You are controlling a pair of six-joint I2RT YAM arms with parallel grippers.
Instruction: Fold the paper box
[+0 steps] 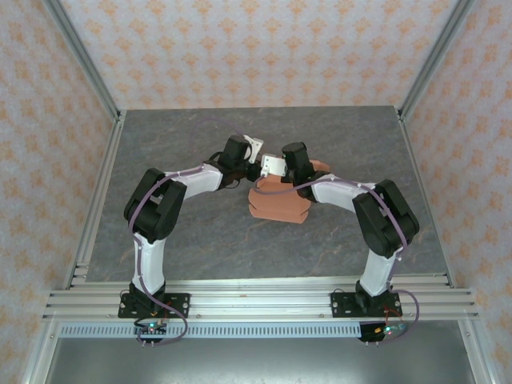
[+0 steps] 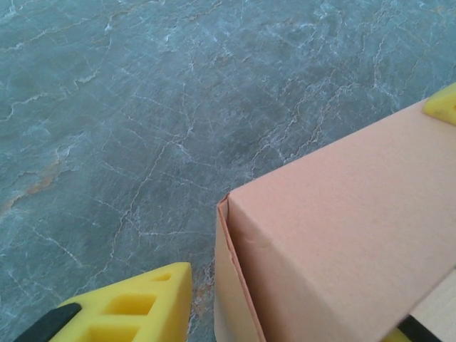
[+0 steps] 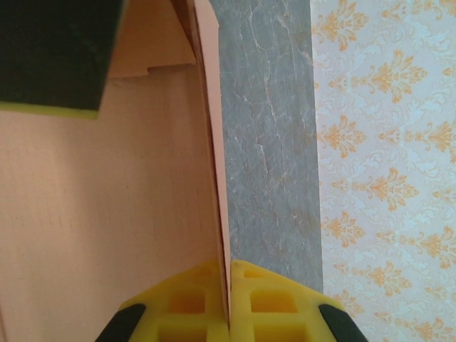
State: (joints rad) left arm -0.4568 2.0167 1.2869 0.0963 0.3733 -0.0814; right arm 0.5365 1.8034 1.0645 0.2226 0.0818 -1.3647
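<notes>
Salmon-orange card makes up the paper box [image 1: 276, 204], which sits on the grey, marble-veined surface [image 1: 200, 240] near its middle, between the two wrists. From above, the left arm [image 1: 172, 200] and the right arm [image 1: 368, 204] bend inward and meet over the box's far side, and part of the box is hidden under them.

Seen from the left wrist, the paper box [image 2: 342, 235] shows a folded corner, with a flat top panel, a side wall dropping toward the surface [image 2: 142, 107], and a thin raw edge running down the corner. The left gripper [image 2: 274, 320] straddles this corner with its jaws apart. One of its yellow fingers [image 2: 135, 306] stands just beside the box with a strip of bare surface between them, so it has no hold on the card. The other finger is only a sliver at the lower right edge of that view. A yellow tip [image 2: 445, 103] touches the far edge of the top panel; I cannot tell which gripper it belongs to.

Seen from the right wrist, the right gripper [image 3: 228, 274] is closed, and its yellow fingers [image 3: 192, 299] pinch a thin upright wall of the paper box [image 3: 107, 214] between them. The wide panel of card lies to the left of that wall. To the right are the surface [image 3: 267, 142] and the patterned wall [image 3: 385, 142].
</notes>
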